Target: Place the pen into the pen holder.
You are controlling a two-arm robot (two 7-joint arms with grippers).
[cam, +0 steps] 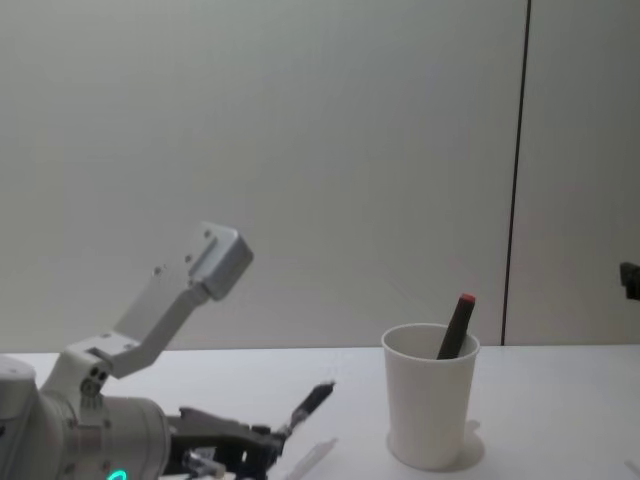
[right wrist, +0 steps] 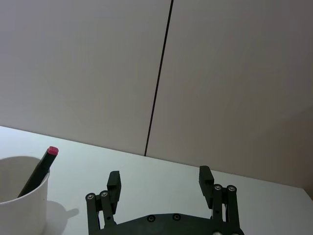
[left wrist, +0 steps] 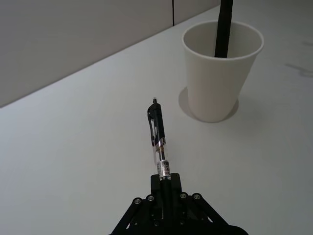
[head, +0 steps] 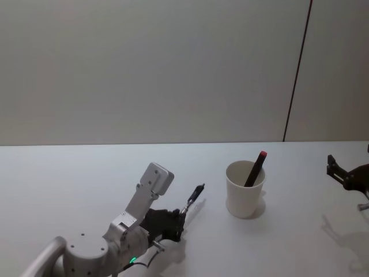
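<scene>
Pinching a black pen near its writing end, the left hand sits to the left of the cup, low over the white bench. Its fingers are pressed against the barrel. The pen juts out from the hand toward the cup, tilted upward, clip end foremost. It is outside the cup, near it but not touching it. The cup stands upright on the bench. Inside the cup a second pen, dark with a red top, leans against the rim and sticks out above it. The right hand hangs well to the right of the cup, its fingers spread wide with nothing between them.
</scene>
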